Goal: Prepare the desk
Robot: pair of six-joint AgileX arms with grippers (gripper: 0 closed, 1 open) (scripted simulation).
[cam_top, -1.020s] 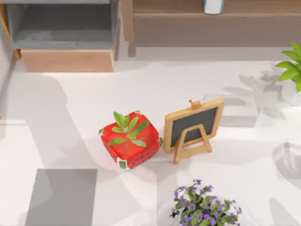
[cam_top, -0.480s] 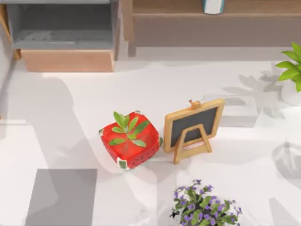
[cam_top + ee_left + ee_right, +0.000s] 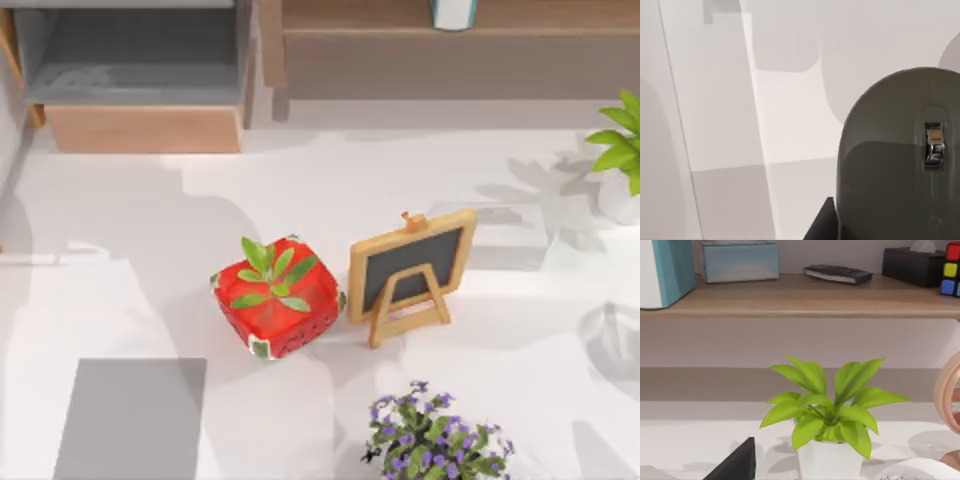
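The desk (image 3: 330, 190) is the wide white tabletop, seen again in the left wrist view (image 3: 785, 115). A grey mouse (image 3: 890, 165) with a metal scroll wheel hangs well above it. My left gripper (image 3: 875, 232) is shut on the mouse, with one dark finger (image 3: 821, 221) pressed against its side and the other hidden behind it. A dark part of my right gripper (image 3: 737, 462) hangs low over the desk, facing a green plant (image 3: 822, 415) in a white pot at the desk's right side.
A red strawberry-patterned pot (image 3: 278, 298) and a small chalkboard easel (image 3: 410, 270) stand mid-desk. Purple flowers (image 3: 432, 440) stand at the front, a grey mat (image 3: 130, 415) at front left, a white box (image 3: 500, 232) behind the easel. The wooden shelf unit (image 3: 140, 125) lines the back.
The shadows on the left part of the desk have shifted and changed shape. The pot, easel, flowers and mat have stayed put.
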